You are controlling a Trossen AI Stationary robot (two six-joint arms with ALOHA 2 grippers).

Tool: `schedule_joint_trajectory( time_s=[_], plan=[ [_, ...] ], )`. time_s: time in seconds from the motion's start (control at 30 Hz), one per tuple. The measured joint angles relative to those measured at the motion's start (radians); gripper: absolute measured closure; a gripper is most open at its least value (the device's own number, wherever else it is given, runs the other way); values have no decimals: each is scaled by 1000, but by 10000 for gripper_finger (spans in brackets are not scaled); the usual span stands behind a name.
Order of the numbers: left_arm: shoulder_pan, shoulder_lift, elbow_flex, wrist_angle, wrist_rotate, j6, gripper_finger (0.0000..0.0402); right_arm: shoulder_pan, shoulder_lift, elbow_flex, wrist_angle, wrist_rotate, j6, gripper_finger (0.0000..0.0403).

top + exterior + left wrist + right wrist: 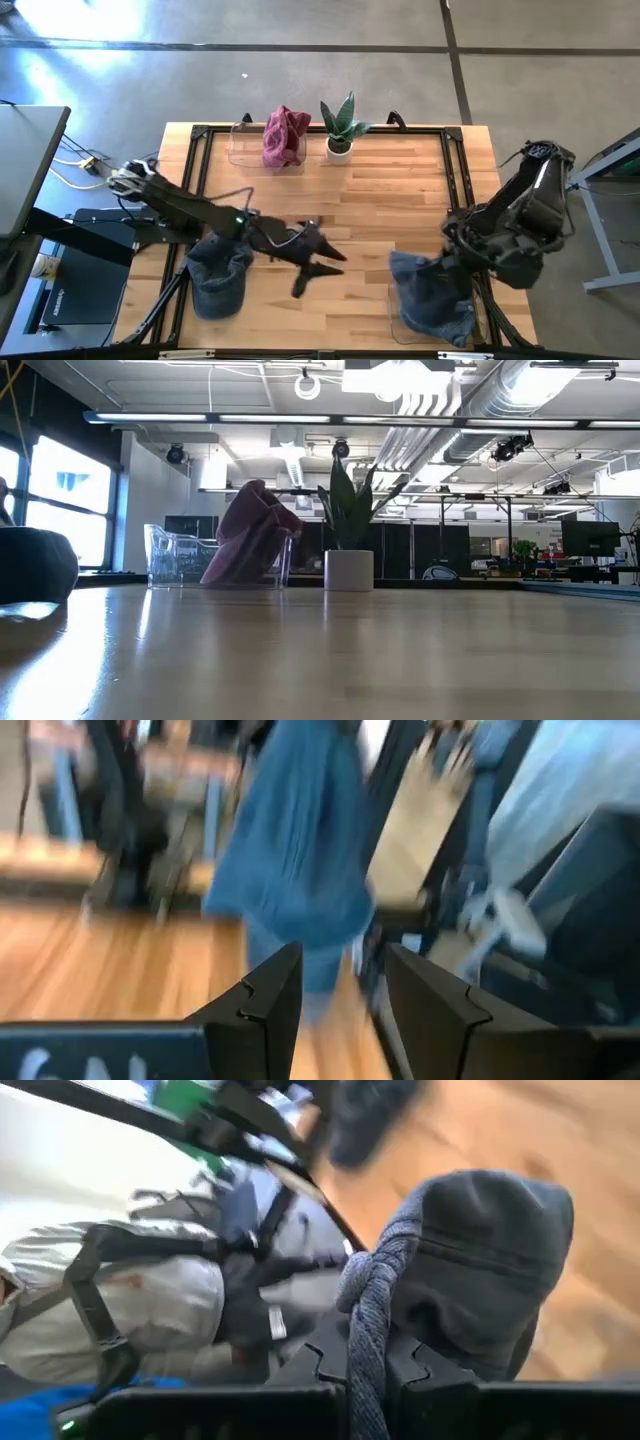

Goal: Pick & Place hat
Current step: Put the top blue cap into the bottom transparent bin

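A blue-grey hat (430,295) hangs at the table's front right, and my right gripper (368,1380) is shut on it. A second blue hat (218,278) lies at the front left and shows as a dark shape (30,565) in the low view. My left gripper (322,268) hovers open over the middle of the table, right of that hat, with nothing between its fingers (270,1010). A red hat (284,135) lies in a clear bin (240,145) at the back. My right gripper pinches the blue-grey hat's rolled rim (366,1315) between its two fingers. The rim runs as a thick cord-like fold out from between the fingers, and the crown (480,1270) bulges beyond them. Whether the hat's lower part rests on anything, I cannot tell.
A potted plant (340,128) stands at the back middle, next to the bin with the red hat (250,535). A clear container (400,315) seems to stand under the held hat at the front right. Bare wood (390,200) lies between the arms.
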Motion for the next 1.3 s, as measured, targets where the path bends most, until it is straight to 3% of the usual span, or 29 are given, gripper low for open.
schedule_joint_trajectory(
  time_s=[0.17,0.3,0.5,0.63,0.77,1.03,1.17,1.3],
  plan=[
    [-1,189,4,368,46,64,260,24,30,-30,-95,-90,185,401],
    [0,328,104,409,55,65,260,-6,88,-39,-88,-171,255,402],
    [-8,542,355,242,14,62,260,3,150,-39,-135,-208,279,402],
    [0,652,534,82,-46,42,260,50,153,-39,-192,-139,248,402],
    [14,685,659,-40,-94,27,260,111,188,-36,-200,-52,232,398],
    [57,694,772,-179,-165,56,260,132,293,-37,-169,-7,189,396],
    [64,700,842,-381,-172,36,260,157,265,-37,-270,-19,186,389],
    [47,694,990,-606,-145,29,260,192,229,-37,-336,-26,183,368]
  ],
)
